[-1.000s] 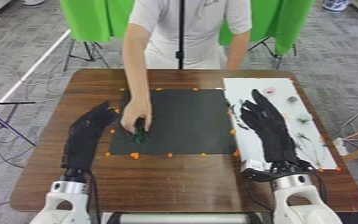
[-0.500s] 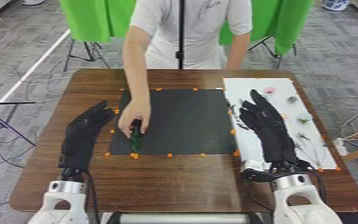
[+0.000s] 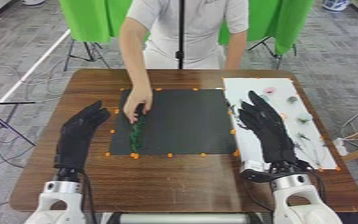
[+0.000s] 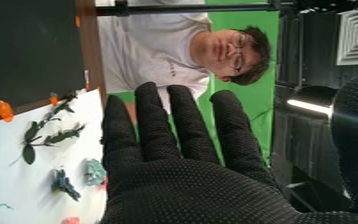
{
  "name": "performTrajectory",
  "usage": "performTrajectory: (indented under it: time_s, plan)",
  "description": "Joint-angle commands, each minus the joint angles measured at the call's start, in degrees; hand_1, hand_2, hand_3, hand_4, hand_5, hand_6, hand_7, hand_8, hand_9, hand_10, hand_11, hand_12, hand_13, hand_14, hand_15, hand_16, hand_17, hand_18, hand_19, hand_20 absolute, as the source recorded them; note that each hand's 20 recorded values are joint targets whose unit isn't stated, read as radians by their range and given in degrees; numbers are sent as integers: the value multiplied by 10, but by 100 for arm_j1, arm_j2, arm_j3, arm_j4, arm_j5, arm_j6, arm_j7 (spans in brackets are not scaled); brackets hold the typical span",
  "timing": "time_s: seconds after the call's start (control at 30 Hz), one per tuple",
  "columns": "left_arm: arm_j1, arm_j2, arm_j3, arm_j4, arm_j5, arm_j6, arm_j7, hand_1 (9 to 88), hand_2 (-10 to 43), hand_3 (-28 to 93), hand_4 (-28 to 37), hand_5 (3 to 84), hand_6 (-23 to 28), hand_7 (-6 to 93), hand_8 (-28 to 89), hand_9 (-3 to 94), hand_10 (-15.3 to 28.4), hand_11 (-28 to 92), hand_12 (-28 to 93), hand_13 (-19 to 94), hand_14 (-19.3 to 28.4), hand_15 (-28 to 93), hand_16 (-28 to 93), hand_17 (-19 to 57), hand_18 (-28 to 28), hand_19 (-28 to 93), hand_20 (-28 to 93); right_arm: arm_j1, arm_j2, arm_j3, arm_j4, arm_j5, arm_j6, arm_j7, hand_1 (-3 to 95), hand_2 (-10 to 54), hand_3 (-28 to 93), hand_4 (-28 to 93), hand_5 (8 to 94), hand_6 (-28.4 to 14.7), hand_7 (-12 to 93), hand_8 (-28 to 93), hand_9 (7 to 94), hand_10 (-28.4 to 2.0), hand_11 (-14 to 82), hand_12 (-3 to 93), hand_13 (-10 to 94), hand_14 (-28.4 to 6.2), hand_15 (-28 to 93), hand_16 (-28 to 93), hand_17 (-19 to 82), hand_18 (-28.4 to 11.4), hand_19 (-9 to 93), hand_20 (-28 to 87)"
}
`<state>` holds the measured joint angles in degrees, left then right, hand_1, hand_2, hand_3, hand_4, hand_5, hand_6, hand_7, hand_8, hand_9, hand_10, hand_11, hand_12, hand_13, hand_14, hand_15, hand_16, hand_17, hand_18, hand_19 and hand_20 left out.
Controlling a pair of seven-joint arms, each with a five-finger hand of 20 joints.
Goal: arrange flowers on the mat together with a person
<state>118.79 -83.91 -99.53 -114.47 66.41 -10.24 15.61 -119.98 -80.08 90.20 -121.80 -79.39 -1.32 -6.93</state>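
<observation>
1. Brown wooden surface point(image 3: 184, 185), head view, bearing a dark mat point(image 3: 189, 122) with a white sheet point(image 3: 253, 84) along the mat's right side. Small orange pieces point(image 3: 135, 156) mark the edges of both.
2. Green sprig point(image 3: 136, 137), the piece being arranged, lying lengthwise on the left part of the mat, one end near the mat's edge closest to the robot.
3. Person's hand point(image 3: 137, 106), reaching in from the far side of the surface, fingers lowered to the far end of the green sprig.
4. Left hand point(image 3: 85, 122), beside the mat's left edge, fingers extended and relaxed, holding nothing.
5. Right hand point(image 3: 262, 120), above the white sheet near the mat's right edge. Both views show its fingers straight; in the right wrist view they are slightly parted, the palm bare of any object.
6. Remaining plant pieces on the white sheet, head view: a pink flower point(image 3: 269, 91) near the far end and thin stems point(image 3: 310, 145) nearer the robot.
7. Detail, right wrist view: a dark leafy sprig point(image 4: 35, 134) lies near the sheet's border with the mat; a pale teal rosette point(image 4: 95, 172) sits just beside a darker blue-green one point(image 4: 64, 185).
</observation>
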Motion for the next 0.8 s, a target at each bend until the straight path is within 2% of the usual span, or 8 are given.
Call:
performTrajectory:
  time_s: [0.03,0.27,0.37,0.43,0.5,0.57,0.7,0.8]
  plan:
    - [95,-50,-111,18,-7,119,-43,231,-77,680,-182,467,37,107,-46,442,130,131,172,350,166,131,55,68,114,26,194,-60,-38,2,-17,-43,-47,-16,129,-1,745,-169,268,-19,119,-88,346,-149,27,131,289,-134,74,170,150,-126,43,231]
    - [135,-58,-159,8,-2,135,-49,231,-78,681,-182,467,37,107,-47,442,130,131,171,350,165,132,53,68,114,26,194,-42,-53,51,-17,-125,-221,21,138,-15,747,-168,278,-21,122,-89,353,-150,29,134,296,-135,80,172,150,-126,43,232]
    - [181,-65,-179,-18,-1,173,-25,231,-78,681,-183,467,37,107,-46,442,130,132,171,350,165,132,53,68,114,26,194,18,1,63,35,-295,-116,-261,159,-37,748,-168,289,-23,122,-89,360,-149,32,136,299,-135,82,173,151,-126,42,233]
    - [200,-69,-196,-29,1,165,-21,231,-77,681,-183,467,37,107,-46,441,130,132,172,349,165,132,52,68,114,26,194,99,112,5,55,-783,597,-599,203,-87,753,-177,314,-22,144,-96,396,-146,52,145,329,-130,97,175,159,-129,50,237]
    - [217,-59,-198,-37,4,158,-22,231,-77,681,-182,467,38,107,-46,441,130,132,172,349,166,132,53,68,114,26,194,207,275,63,-25,-1131,1239,-647,226,-94,766,-219,366,-13,184,-114,440,-139,83,153,375,-127,121,177,177,-134,63,248]
    - [224,-51,-206,-37,8,153,-24,232,-77,680,-182,467,37,107,-46,441,130,132,171,349,165,133,53,68,114,26,194,342,527,149,-123,-1638,1932,-474,245,-95,763,-263,416,-7,216,-126,490,-137,132,171,431,-120,149,192,191,-137,88,267]
    - [199,-8,-205,-29,7,140,-60,233,-77,680,-183,467,38,106,-47,442,131,132,171,349,165,132,53,68,114,26,194,399,1051,500,-309,-3952,2842,690,281,-95,715,-282,488,-6,252,-134,557,-139,238,208,536,-113,210,240,218,-137,149,302]
    - [221,4,-213,-42,8,149,-68,233,-76,680,-182,467,37,106,-46,441,131,132,171,349,166,131,53,68,114,26,194,290,1323,846,-376,-5506,2787,1680,320,-95,705,-282,551,2,269,-140,604,-133,297,224,580,-100,278,250,241,-130,186,322]
